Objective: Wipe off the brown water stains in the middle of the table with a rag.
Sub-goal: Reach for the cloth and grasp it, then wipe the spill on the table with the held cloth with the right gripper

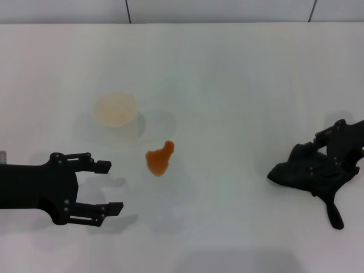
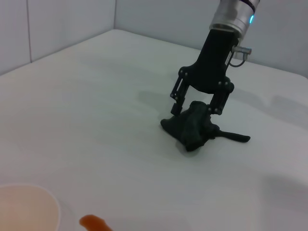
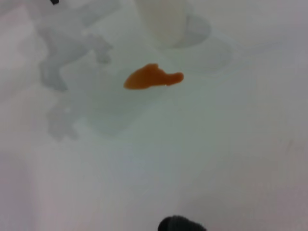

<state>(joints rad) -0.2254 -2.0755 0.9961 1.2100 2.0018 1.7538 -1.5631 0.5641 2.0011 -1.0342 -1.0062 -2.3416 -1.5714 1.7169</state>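
Two arms in view, one working. Left to right in the head view:

Left gripper (image 1: 108, 187) hangs well above the table (image 1: 239, 68), near the left edge, fingers spread apart, nothing between them. Looks parked.

Paper cup (image 1: 116, 112) stands beyond it, pale beige inside, upright. Just beside it on the near side is the brown water stain (image 1: 159, 158), one glossy orange-brown blotch, roughly mid-table. Right wrist view shows the same blotch (image 3: 152, 78) untouched, so wiping not started.

Far right: the rag (image 1: 307, 172), black lump with a thin tail trailing toward the near edge, lying on the table well apart from the stain. Right gripper (image 2: 195, 107) is down on it; in the left wrist view its fingers straddle the top of the lump (image 2: 192, 126). Can't tell whether they've actually pinched down on cloth or are just resting around it.

Risks from here, as I judge them:
- Shallow grip on a soft lump: rag slips out on lift or during the drag across.
- Loose tail dragging through the liquid and smearing it wider.
- Cup sits close to the stain, so a wide wipe stroke could knock it over.
- Left gripper is near the stain too; a sweep past the blotch heads toward it.
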